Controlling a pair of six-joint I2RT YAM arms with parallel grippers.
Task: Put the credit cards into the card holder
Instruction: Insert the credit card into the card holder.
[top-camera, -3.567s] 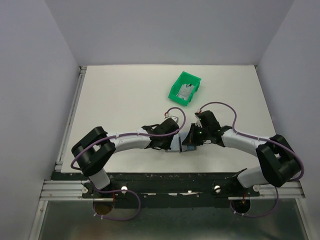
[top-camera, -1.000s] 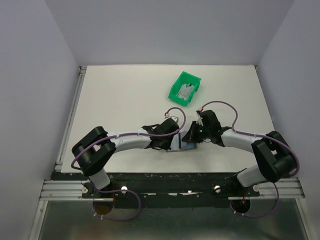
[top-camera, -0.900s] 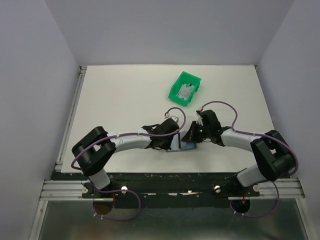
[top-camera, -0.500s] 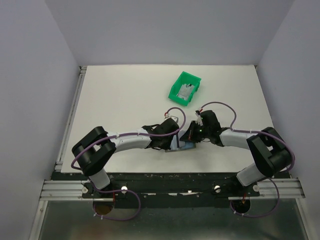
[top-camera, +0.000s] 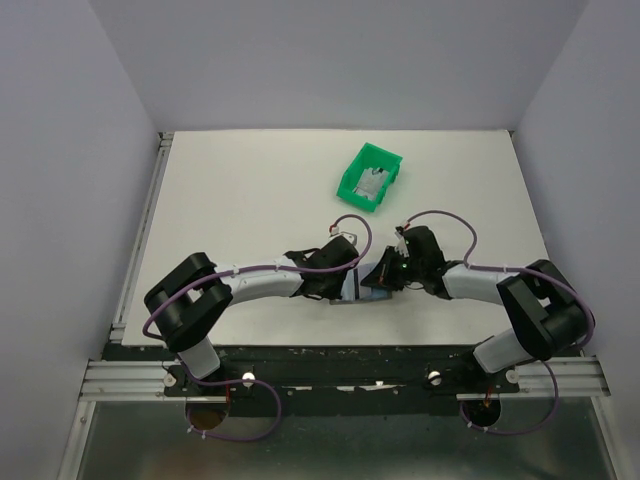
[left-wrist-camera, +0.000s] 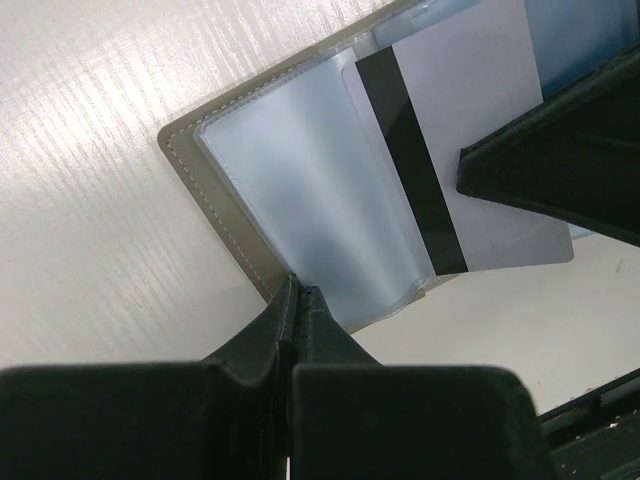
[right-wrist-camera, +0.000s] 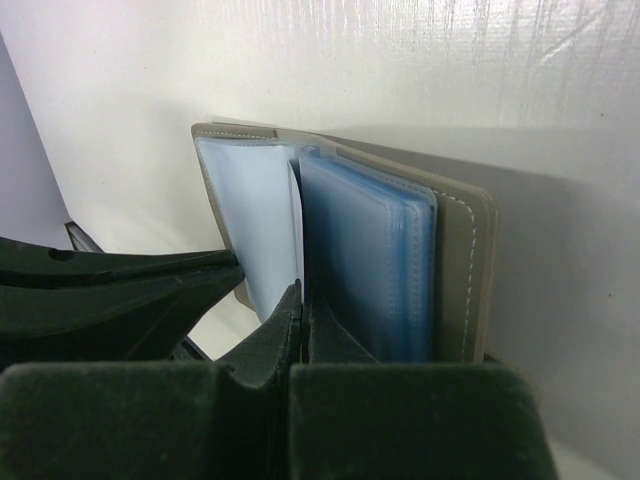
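striped card (left-wrist-camera: 455, 150) in open grey-brown wallet (left-wrist-camera: 215, 205)

white table (top-camera: 250, 200) | grey-brown folding card holder (left-wrist-camera: 290, 190) open between left gripper (top-camera: 345, 288) and right gripper (top-camera: 379, 281) | green plastic bin (top-camera: 370, 176) well beyond both

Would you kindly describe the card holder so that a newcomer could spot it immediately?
On the white table, look midway along the near edge. The card holder sits open there, pinched by the left gripper: a grey-brown cover with pale blue sleeves and a striped credit card, unlike the green bin behind.
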